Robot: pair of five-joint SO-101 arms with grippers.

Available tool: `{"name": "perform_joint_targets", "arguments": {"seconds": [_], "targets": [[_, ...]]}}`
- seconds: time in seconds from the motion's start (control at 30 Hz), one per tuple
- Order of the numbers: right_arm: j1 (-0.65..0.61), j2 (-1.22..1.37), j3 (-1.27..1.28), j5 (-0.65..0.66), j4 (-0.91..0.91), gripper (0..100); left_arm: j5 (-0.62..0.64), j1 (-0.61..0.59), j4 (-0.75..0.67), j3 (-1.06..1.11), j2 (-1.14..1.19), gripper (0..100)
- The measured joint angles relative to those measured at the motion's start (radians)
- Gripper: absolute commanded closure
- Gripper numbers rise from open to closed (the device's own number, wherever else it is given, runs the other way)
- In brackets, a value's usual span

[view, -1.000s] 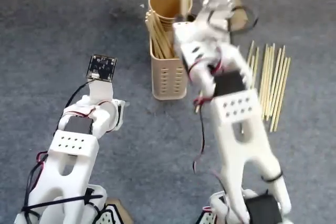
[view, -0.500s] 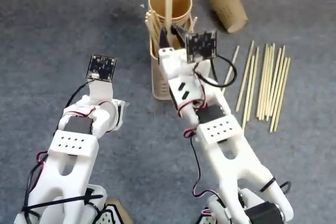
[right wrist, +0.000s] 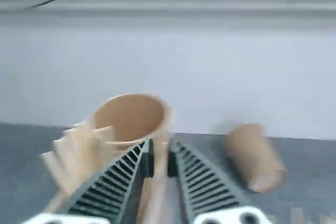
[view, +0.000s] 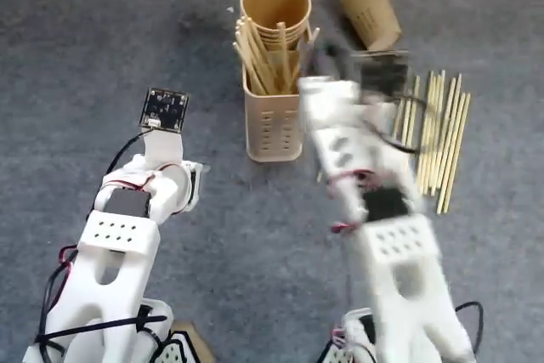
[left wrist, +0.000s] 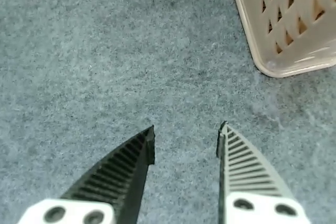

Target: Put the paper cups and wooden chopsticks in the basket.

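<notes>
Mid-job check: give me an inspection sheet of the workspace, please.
Surface: grey carpet, flat.
Job's things: basket upright, holding a chopstick bundle and stacked cups; one lying cup on the carpet beside it; loose chopsticks on the carpet.
Clutter: tan corner at the near edge, unidentified.
End effectors: left end effector open, empty, near the basket; right end effector facing the basket.
Cables: red and black wires, looped loosely.
Surroundings: white wall.

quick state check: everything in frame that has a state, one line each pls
basket: upright, partly filled
stacked paper cups: upright in the basket, mouth up
chopsticks in basket: standing on end, leaning
loose paper cup: on its side on the carpet, outside the basket
loose chopsticks: lying flat in a row on the carpet
left hand: open, empty, over bare carpet
right hand: near the basket's top; open or shut unclear
</notes>
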Motion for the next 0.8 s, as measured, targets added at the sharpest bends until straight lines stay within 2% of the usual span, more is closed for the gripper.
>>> {"name": "perform_joint_targets", "arguments": {"seconds": [0.13, 0.27, 0.43, 0.63, 0.73, 0.8], "targets": [[0.235, -0.212, -0.005, 0.014, 0.281, 95.3, 0.0, 0.0, 0.0, 0.0, 0.0, 80], [0.397, -0.21, -0.015, 0.155, 0.407, 95.0, 0.0, 0.017, 0.0, 0.002, 0.0, 80], [0.473, 0.049, -0.018, 0.288, 0.46, 95.0, 0.0, 0.035, 0.0, 0.005, 0.0, 80], [0.486, 0.46, -0.133, 0.302, 0.394, 95.0, 0.0, 0.037, 0.0, 0.005, 0.0, 80], [0.531, 0.555, -0.209, 0.302, 0.397, 94.3, 0.0, 0.037, 0.0, 0.005, 0.0, 80], [0.577, 0.585, -0.247, 0.304, 0.433, 90.2, 0.0, 0.037, 0.0, 0.005, 0.0, 80]]}}
